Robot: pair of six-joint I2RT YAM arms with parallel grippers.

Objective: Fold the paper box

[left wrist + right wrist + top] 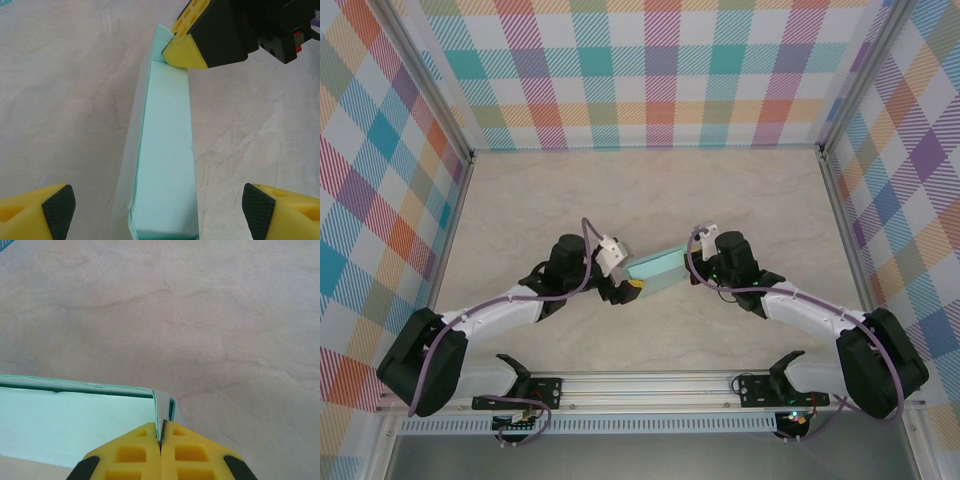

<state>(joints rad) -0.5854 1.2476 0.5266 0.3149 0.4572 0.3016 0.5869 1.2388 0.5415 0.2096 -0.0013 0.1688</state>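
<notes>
The small pale aqua-blue thin-card paper box [655, 268] is mid-way across the beige marbled worktop [650, 190], held up above it, one end wall clamped between the closed right end effector [161, 440], while the left end effector [160, 210] stands wide apart astride its other end, clear of the card.

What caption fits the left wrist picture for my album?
Open left hand straddles the blue paper box while the right hand pinches its far corner.
</notes>
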